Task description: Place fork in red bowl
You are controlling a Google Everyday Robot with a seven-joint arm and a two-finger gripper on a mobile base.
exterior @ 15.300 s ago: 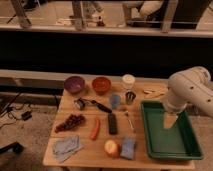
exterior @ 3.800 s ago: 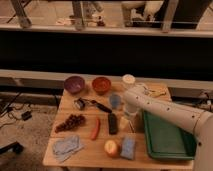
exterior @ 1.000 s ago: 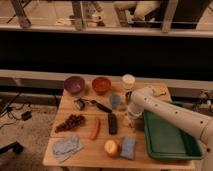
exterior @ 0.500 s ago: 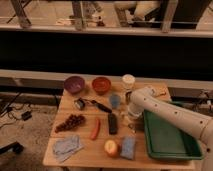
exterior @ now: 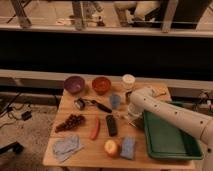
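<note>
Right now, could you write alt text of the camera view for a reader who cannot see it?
A white robot arm reaches down over a wooden table, its tool shut low beside a green tray. A round orange-red bowl and a purple bowl stand at the back.

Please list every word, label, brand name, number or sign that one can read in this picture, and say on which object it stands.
No readable text: no word, number or sign can be made out on any object.
Red bowl, white cup, green tray: no lettering shows.
Gripper: down at the table beside the tray, shut, no marking readable.
</note>
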